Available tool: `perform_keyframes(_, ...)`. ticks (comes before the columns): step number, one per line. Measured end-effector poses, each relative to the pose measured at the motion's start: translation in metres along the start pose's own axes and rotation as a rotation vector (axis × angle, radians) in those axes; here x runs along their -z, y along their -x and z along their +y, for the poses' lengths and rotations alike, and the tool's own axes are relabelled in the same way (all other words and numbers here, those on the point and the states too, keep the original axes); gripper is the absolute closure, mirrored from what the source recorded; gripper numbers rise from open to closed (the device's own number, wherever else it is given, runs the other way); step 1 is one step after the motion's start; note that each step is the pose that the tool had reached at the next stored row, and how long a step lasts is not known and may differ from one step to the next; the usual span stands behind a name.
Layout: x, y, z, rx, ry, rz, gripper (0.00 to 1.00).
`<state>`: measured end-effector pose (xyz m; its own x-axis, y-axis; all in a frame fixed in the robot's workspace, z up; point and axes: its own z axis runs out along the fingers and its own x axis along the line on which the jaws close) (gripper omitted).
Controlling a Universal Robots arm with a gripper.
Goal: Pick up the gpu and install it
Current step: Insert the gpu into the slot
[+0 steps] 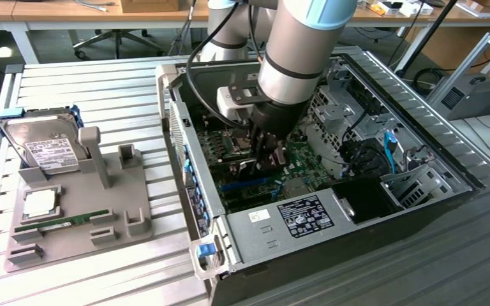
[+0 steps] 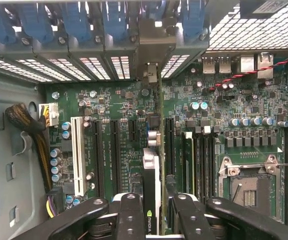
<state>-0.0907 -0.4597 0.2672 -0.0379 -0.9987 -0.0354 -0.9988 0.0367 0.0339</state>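
Note:
My gripper (image 2: pixel 153 206) is shut on the gpu (image 2: pixel 151 165), one black finger (image 2: pixel 129 212) on each side of the card. I see the card edge-on, standing upright over the green motherboard (image 2: pixel 114 145) in line with the black expansion slots. Its silver end bracket (image 2: pixel 151 47) reaches the slotted rear wall of the case. In the exterior view the gripper (image 1: pixel 265 153) is deep inside the open computer case (image 1: pixel 313 217), with the dark gpu (image 1: pixel 252 169) below it over the motherboard. I cannot tell whether the card's edge sits in a slot.
A white slot (image 2: pixel 77 150) and a cable bundle (image 2: pixel 26 120) lie to one side of the card, the CPU socket (image 2: pixel 248 190) to the other. A grey fixture at the exterior view's left holds a hard drive (image 1: pixel 45 150), a chip (image 1: pixel 39 203) and a memory stick (image 1: pixel 62 222).

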Motion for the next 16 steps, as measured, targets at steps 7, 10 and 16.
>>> perform_keyframes(7, -0.0021, -0.0001, -0.0001, -0.007, -0.0002, 0.0, 0.73)
perform_keyframes(10, -0.0023, -0.0001, 0.0, -0.008, -0.0002, -0.0001, 0.73)
perform_keyframes(16, -0.0039, -0.0001, -0.0001, -0.008, -0.0002, -0.0001, 0.73)
